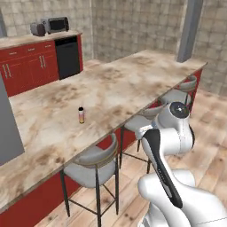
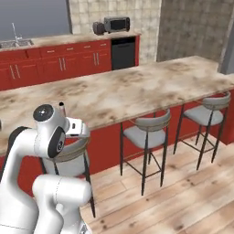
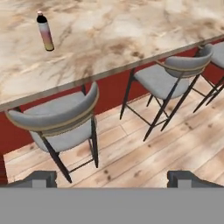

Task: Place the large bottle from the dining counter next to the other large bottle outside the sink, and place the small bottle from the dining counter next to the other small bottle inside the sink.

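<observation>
Currently your pincer (image 3: 112, 177) hangs released over the wooden floor; the small upright black-capped bottle (image 3: 45, 31) stands well beyond it on the marbled dining counter (image 3: 131, 30).

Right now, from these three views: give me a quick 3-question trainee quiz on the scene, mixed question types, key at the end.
1. True or false: the bottle on the dining counter stands upright.
2. Multiple choice: the hand is
A. shut on the bottle
B. open, above the wooden floor by the stools, holding nothing
C. open, resting on the counter top
3. Fill in: along the near edge of the counter, the right base view shows ___ grey-seated stools clear of the arm, such as this stool.

Key
1. True.
2. B.
3. Two; a third seat sits partly hidden behind the arm.
</observation>
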{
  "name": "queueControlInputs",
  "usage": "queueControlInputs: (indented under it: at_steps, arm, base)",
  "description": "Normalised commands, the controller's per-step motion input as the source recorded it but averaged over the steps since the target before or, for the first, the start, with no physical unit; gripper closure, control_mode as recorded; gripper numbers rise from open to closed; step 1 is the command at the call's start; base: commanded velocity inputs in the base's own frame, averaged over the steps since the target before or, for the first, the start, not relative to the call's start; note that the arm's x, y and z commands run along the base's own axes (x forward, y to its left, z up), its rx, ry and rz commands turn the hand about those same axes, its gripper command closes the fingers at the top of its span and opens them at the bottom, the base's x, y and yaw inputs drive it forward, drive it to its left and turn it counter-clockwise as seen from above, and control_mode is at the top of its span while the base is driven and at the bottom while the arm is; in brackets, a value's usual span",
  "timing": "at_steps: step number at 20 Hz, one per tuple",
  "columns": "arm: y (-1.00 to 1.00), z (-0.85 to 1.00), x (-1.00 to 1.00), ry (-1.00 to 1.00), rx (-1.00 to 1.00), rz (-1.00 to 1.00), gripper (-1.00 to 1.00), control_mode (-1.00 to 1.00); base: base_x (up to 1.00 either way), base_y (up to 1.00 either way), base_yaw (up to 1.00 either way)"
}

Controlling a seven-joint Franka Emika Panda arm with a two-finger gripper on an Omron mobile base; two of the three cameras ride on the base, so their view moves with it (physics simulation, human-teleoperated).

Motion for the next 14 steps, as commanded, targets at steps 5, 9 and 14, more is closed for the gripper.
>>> queueControlInputs:
  at_steps: [5,9,14]
  arm:
    - [0.00,0.00,0.00,0.00,0.00,0.00,-1.00,1.00]
    - [0.00,0.00,0.00,0.00,0.00,0.00,-1.00,1.00]
    - [0.00,0.00,0.00,0.00,0.00,0.00,-1.00,1.00]
  base:
    - [0.36,-0.29,0.57]
    - [0.31,-0.20,0.52]
    - [0.29,-0.11,0.48]
